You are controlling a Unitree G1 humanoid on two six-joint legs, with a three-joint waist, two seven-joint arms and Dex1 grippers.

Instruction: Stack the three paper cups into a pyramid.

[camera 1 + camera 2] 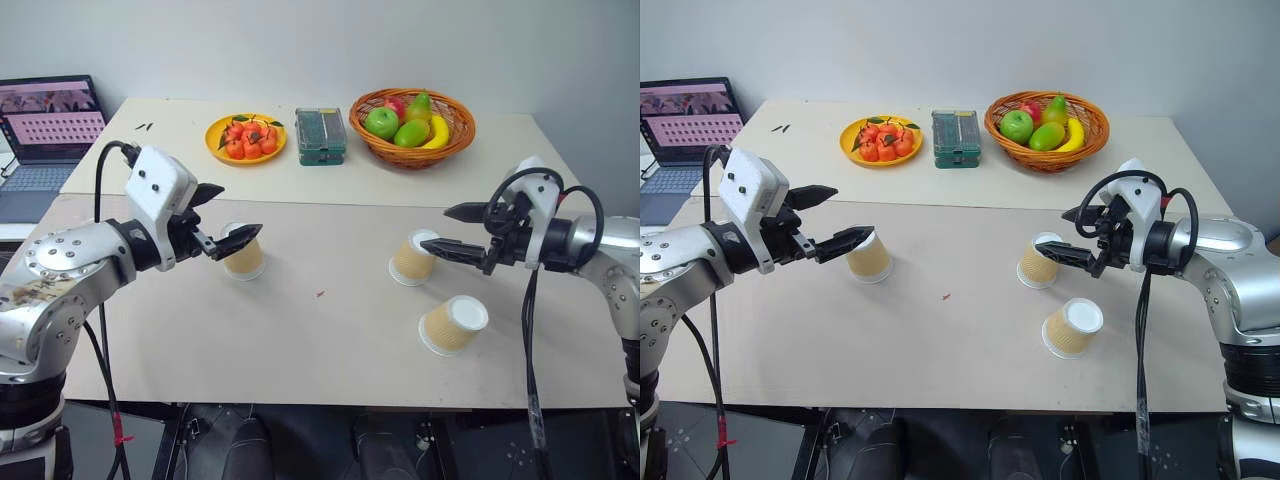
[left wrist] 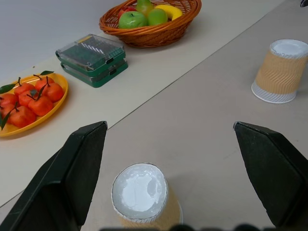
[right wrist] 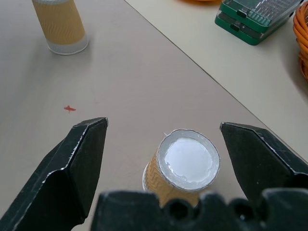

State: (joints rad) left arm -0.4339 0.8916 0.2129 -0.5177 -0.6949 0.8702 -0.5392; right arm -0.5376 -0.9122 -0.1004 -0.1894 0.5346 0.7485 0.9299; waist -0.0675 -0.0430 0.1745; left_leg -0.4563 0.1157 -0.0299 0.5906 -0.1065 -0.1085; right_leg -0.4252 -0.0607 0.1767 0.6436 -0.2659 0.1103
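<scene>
Cups of tan ribbed paper are sitting apart on the beige table [image 1: 300, 350], none stacked yet, so the pyramid is not begun. Nearest the front edge, on the robot's right side, one cup [image 1: 453, 325] is standing upside down on its rim, its white end turned up. Just behind it, a second cup [image 1: 413, 257] is standing upside down on its rim, white base up, and the right gripper [image 1: 466, 232] is hovering over it with both black fingers spread wide, one on either side and neither touching; the right wrist view is looking down at a slant on that white base between the parted fingers. Across the table on the left, well apart from the other two, the third cup [image 1: 243, 254] is also standing inverted, and the left gripper [image 1: 226, 216] is poised above it, fingers spread wide and holding nothing.

Judging from this, the step in hand is the first reach, each arm lining up on its own cup before any grasp. The next move probably calls for lowering until the fingers are bracketing the cup's wall, closing gently so the paper is not being crushed, then bringing two cups side by side as a base.

Farther back, a yellow plate of small oranges [image 1: 245, 137], a green box [image 1: 320, 135] and a wicker fruit basket [image 1: 452, 139] are lining the far table, clear of the work.
</scene>
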